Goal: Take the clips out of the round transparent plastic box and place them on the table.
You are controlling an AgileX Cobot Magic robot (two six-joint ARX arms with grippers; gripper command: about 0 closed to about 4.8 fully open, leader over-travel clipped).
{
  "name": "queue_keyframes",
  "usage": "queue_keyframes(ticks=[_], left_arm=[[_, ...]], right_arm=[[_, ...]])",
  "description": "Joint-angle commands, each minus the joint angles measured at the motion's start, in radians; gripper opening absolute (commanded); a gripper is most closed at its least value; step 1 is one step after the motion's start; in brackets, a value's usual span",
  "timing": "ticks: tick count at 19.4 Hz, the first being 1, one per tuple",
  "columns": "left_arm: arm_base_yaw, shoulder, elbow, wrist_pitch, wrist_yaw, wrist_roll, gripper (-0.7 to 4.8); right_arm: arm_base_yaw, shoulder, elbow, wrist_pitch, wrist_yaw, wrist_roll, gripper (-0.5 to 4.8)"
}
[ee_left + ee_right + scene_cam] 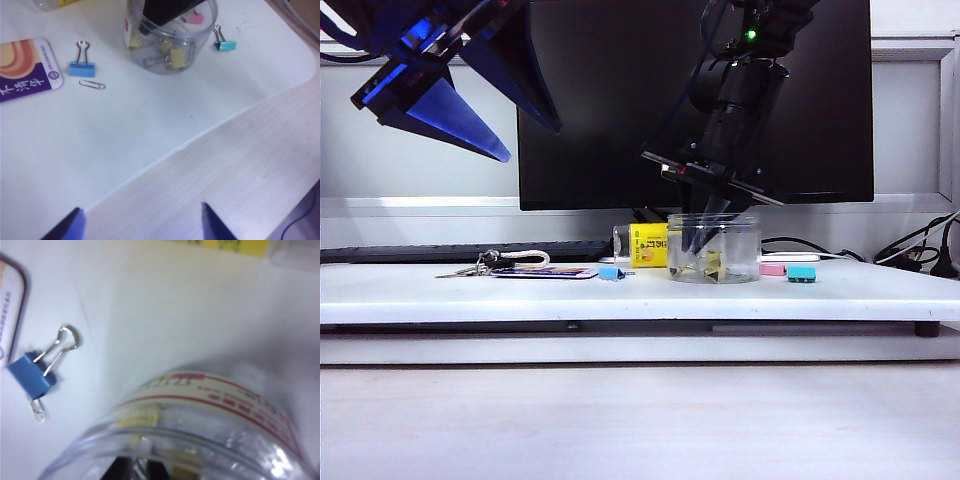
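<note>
The round transparent plastic box (713,250) stands on the white table (470,290), in front of the monitor. Several yellow clips (712,268) lie on its bottom and also show through the wall in the left wrist view (176,57). My right gripper (698,240) reaches down into the box. In its own view the dark fingers stand close together (140,467) with a silvery wire handle of a clip between them, behind the labelled wall (215,405). My left gripper (530,140) hangs high at the left, open and empty (142,220).
A blue clip (611,272) and a paper clip (92,84) lie left of the box, next to a card (25,67) with keys (485,265). A yellow-labelled container (645,245) lies on its side behind. Pink (772,269) and teal (801,273) clips lie to the right. Cables trail at the far right.
</note>
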Motion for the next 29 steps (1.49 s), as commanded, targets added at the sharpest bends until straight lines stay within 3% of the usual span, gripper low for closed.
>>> queue_keyframes(ticks=[1, 7, 9, 15, 18, 29], left_arm=[[-0.001, -0.002, 0.006, 0.001, 0.005, 0.008, 3.10], [-0.001, -0.002, 0.006, 0.001, 0.005, 0.008, 3.10], [-0.001, -0.002, 0.006, 0.001, 0.005, 0.016, 3.10], [-0.001, -0.002, 0.006, 0.002, 0.005, 0.016, 3.10], [-0.001, -0.002, 0.006, 0.002, 0.005, 0.019, 3.10], [-0.001, -0.002, 0.006, 0.002, 0.005, 0.024, 3.10]], right_arm=[[0.002, -0.005, 0.005, 0.016, 0.024, -0.002, 0.25], [0.002, -0.005, 0.006, 0.006, 0.037, -0.036, 0.23], [0.002, -0.005, 0.016, -0.023, 0.031, -0.056, 0.78], [0.001, -0.005, 0.080, -0.106, 0.048, -0.085, 0.92], [0.001, -0.005, 0.080, -0.146, 0.128, -0.087, 1.28], [0.002, -0.005, 0.079, -0.164, 0.031, -0.085, 1.50]])
